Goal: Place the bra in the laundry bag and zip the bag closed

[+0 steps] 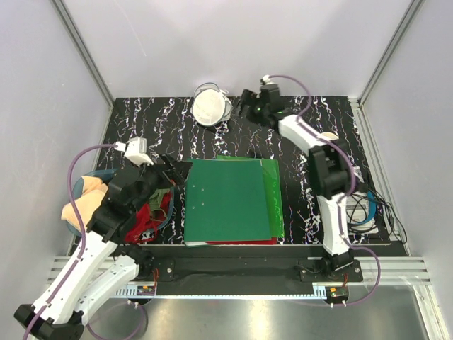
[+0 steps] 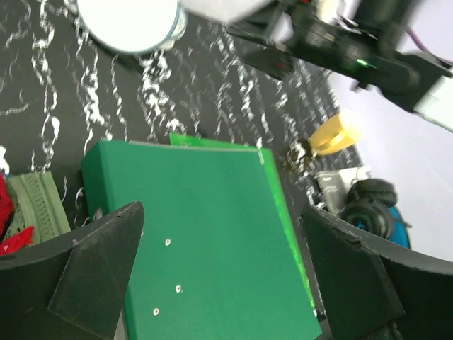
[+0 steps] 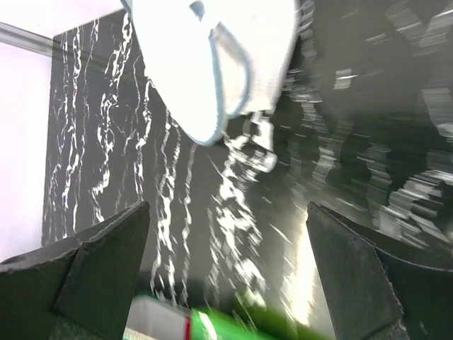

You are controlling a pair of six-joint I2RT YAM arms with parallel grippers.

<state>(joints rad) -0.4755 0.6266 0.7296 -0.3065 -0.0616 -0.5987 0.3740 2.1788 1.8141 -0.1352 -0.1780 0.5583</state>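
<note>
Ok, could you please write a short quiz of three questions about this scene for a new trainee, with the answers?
1. True or false: the bra lies inside the laundry bag.
2. Which gripper is nearer to the laundry bag? A) the left gripper B) the right gripper
3. Fill in: in the middle of the table lies a green ____.

Key: 1 false, it lies at the left edge, far from the bag. 2 B. 3 folder.

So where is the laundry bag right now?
In the top view, the laundry bag sits at the far edge of the table, beyond the green folder, just left of the right gripper.
</note>
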